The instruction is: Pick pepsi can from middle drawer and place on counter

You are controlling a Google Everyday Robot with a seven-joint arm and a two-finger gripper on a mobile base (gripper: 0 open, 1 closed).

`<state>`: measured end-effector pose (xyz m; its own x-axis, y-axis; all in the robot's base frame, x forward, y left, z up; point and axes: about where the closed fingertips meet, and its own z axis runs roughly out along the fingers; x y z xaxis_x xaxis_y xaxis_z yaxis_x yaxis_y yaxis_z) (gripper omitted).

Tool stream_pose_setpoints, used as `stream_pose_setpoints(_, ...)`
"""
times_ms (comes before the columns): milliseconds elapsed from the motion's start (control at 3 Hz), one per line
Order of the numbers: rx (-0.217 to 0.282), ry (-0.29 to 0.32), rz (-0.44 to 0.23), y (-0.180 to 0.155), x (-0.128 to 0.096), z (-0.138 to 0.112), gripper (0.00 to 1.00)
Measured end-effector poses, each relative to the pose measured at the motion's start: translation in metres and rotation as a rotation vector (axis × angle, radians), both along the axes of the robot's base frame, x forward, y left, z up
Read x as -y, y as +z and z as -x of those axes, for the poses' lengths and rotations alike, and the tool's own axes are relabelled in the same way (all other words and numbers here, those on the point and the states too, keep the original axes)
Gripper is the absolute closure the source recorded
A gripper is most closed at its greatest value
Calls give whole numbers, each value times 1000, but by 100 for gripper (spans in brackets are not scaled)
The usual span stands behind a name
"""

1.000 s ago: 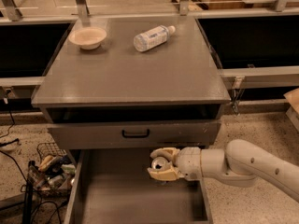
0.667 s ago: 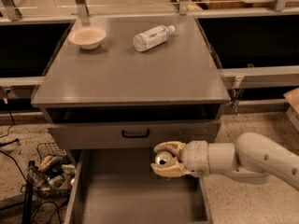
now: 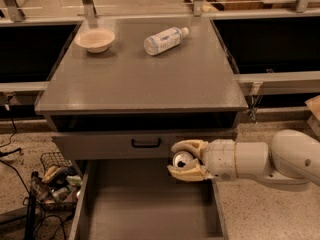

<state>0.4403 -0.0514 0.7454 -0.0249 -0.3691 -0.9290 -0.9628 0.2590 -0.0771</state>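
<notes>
our two-finger gripper [image 3: 175,159] is closed around the small dark blue pepsi can [image 3: 183,159], silver top facing us, over the right side of the wide grey metal middle drawer [image 3: 145,204]. since a second ago we have raised it slightly, level with the grey drawer front [image 3: 115,145] above. the pick looks done to us; the broad matte grey counter [image 3: 140,79] is well above, so more lifting remains.
</notes>
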Motion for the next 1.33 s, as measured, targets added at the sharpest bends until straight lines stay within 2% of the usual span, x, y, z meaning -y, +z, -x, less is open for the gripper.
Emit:
stream_pose_setpoints(333,57,-32,-16,21,7,-14,100)
stream_pose_setpoints(667,139,-67,-10,69,19,-28,100)
stream_pose_setpoints(1000,227,-86,24,130,29,-34,100)
stream_pose_setpoints(1333,238,-88,24,136,29,-37,100)
